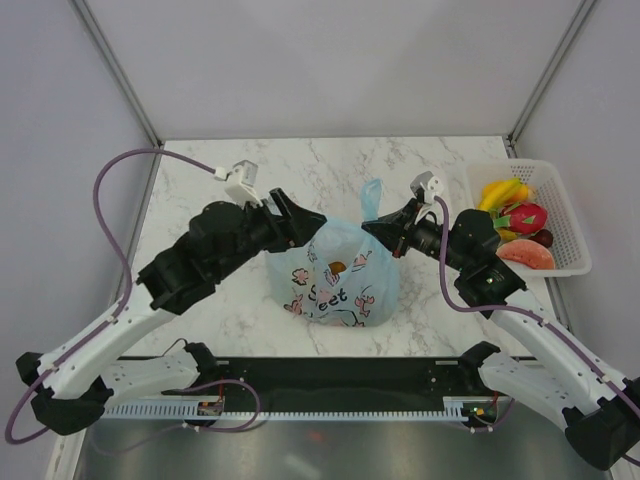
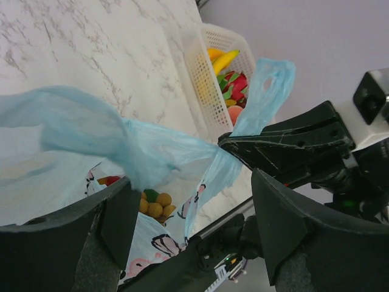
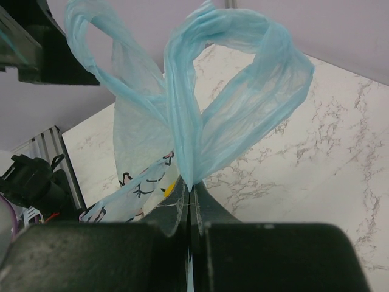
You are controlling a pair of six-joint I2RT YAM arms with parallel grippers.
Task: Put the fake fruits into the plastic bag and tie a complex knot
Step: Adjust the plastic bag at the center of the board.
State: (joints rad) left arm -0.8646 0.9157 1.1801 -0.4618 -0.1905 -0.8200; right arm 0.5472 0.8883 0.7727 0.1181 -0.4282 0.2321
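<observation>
Top view, plastic bag (image 1: pixel 335 275): is sitting at the middle of the worktop (image 1: pixel 200 190) between the two arms, its light-blue film bulging and one handle loop (image 1: pixel 372 195) rising at its far side.
Top view, left hand (image 1: pixel 305 225): is reaching to the bag's upper left edge.
Top view, right hand (image 1: pixel 378 230): is meeting the bag's upper right edge, at the foot of the loop.
Top view, fake fruits (image 1: pixel 520 220): bananas (image 1: pixel 500 190), dragon fruit (image 1: pixel 527 214) and orange-red slice (image 1: pixel 527 255) are lying in the white mesh basket (image 1: pixel 565 215) at the right edge, apart from the bag.
Left wrist view, left hand: is standing open, its two fingers wide apart; a twisted band of bag film is crossing just above the gap, unpinched.
Left wrist view, tan round cluster (image 2: pixel 155 207): is showing inside the bag's mouth, beside a green piece.
Left wrist view, right hand: is clamping the stretched film where the loop is standing up.
Right wrist view, right hand: is closing flat on the gathered handle, finger against finger, the blue loops fanning upward from the pinch.
</observation>
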